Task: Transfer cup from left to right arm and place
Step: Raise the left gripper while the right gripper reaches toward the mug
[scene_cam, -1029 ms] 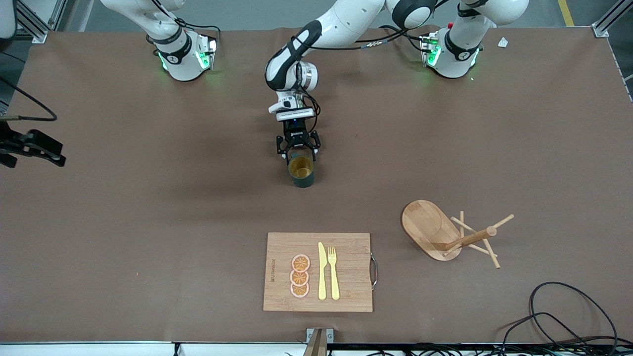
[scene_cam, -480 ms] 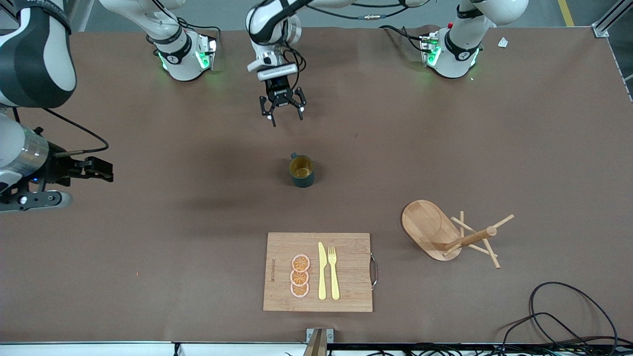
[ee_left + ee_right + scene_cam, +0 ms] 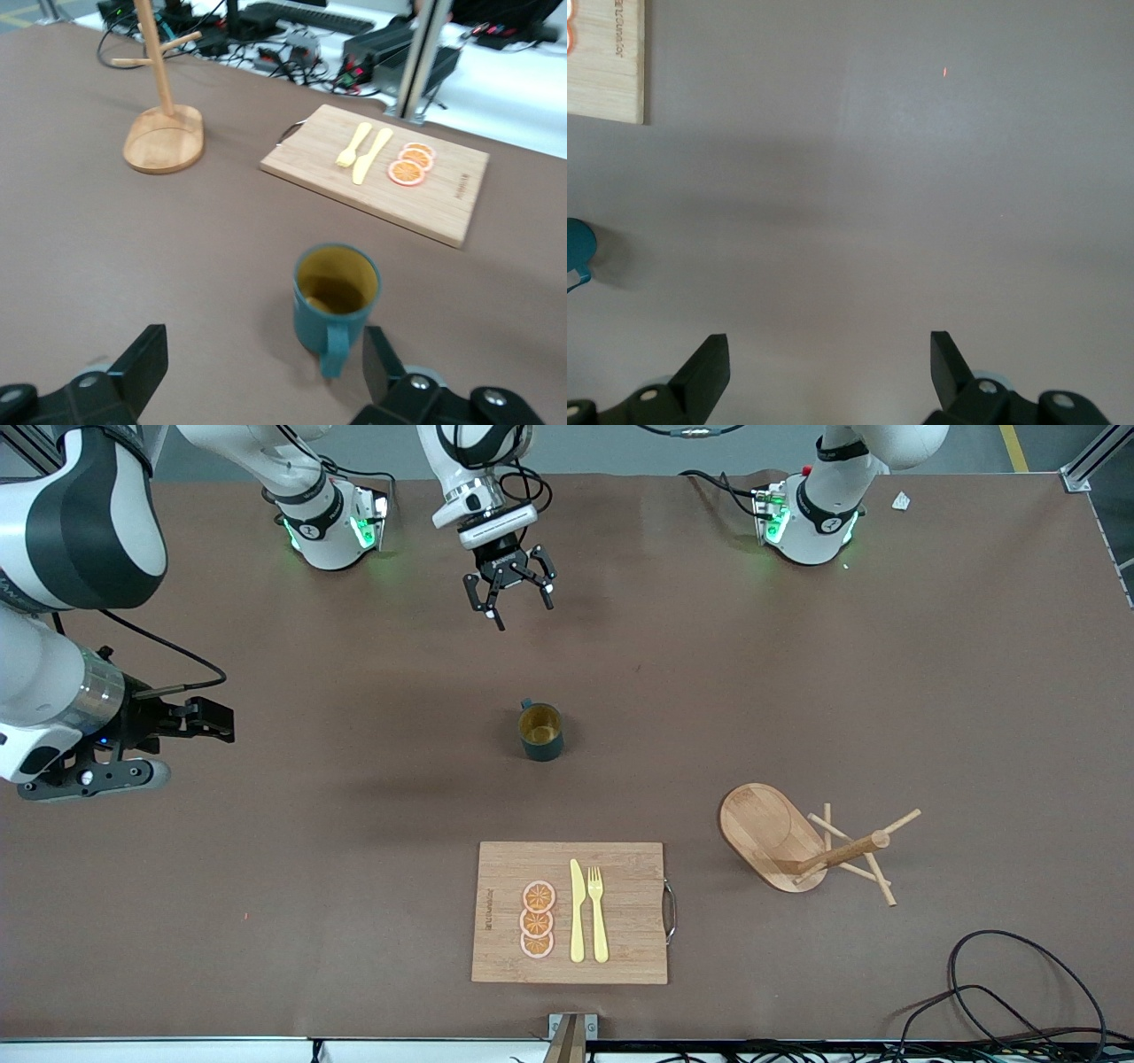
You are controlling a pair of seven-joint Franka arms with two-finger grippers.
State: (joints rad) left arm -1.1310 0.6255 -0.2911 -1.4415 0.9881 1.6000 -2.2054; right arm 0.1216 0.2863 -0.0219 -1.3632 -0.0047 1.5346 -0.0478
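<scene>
Here the cup stands alone on the bench, while left gripper and right gripper hover with jaws spread.

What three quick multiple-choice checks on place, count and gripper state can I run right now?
1. Where does the cup stand?
A. On the bare table
B. On the board
C. In a gripper

2. How many orange slices lie on the board?
A. Two
B. Three
C. Five

3. How is the left gripper?
A. Shut on the cup
B. Shut, empty
C. Open, empty

Answers:
1 A, the cup sits upright on the table, farther from the front camera than the board.
2 B, three slices lie in a row beside the knife.
3 C, its fingers are spread in the air; the right gripper is open too.
</scene>
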